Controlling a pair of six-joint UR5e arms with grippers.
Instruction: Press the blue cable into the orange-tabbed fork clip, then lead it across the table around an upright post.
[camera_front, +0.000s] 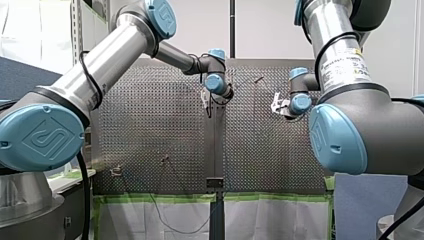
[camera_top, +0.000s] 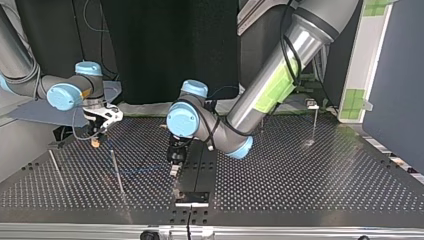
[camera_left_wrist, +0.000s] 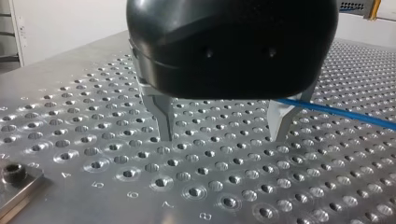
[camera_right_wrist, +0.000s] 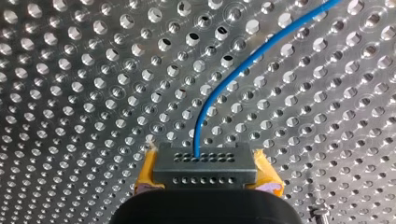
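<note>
1 thin, limp blue cable (camera_right_wrist: 219, 88), best pinched close-in, seems clamped in my right end effector (camera_right_wrist: 205, 163); my left end effector (camera_left_wrist: 223, 135) gapes empty.

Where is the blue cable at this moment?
In the right wrist view the blue cable leaves my right end effector between its yellow pads and curves ahead over the perforated table.

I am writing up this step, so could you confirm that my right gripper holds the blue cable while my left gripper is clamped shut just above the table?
Not quite: my left gripper is open, not shut, its two fingers standing well apart just above the table, as the left wrist view shows. My right gripper does hold the blue cable.
</note>
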